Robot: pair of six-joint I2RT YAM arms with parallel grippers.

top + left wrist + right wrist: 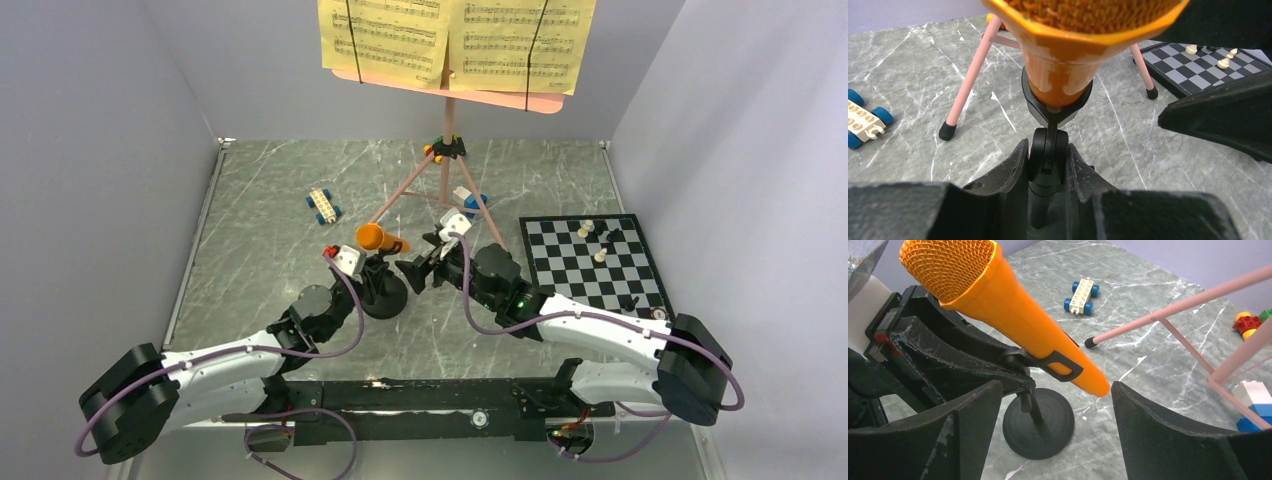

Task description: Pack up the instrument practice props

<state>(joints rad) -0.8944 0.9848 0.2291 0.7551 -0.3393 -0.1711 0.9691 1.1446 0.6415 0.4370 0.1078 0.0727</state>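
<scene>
The orange microphone (380, 238) sits tilted in the clip of the small black mic stand (384, 297), near the table's middle. My left gripper (1047, 160) is shut on the mic stand's post just below the clip. The microphone fills the top of the left wrist view (1068, 55). My right gripper (1055, 405) is open, its jaws wide to either side of the microphone's tail end (1083, 377) and the round base (1040, 422). The pink music stand (448, 130) stands behind on tripod legs and holds the yellow sheet-music pages (455, 40).
A chessboard (592, 262) with pieces lies at the right. A blue-and-white toy cart (323, 205) lies at the left back, and toy blocks (470, 197) lie by a tripod leg. Grey walls close in three sides.
</scene>
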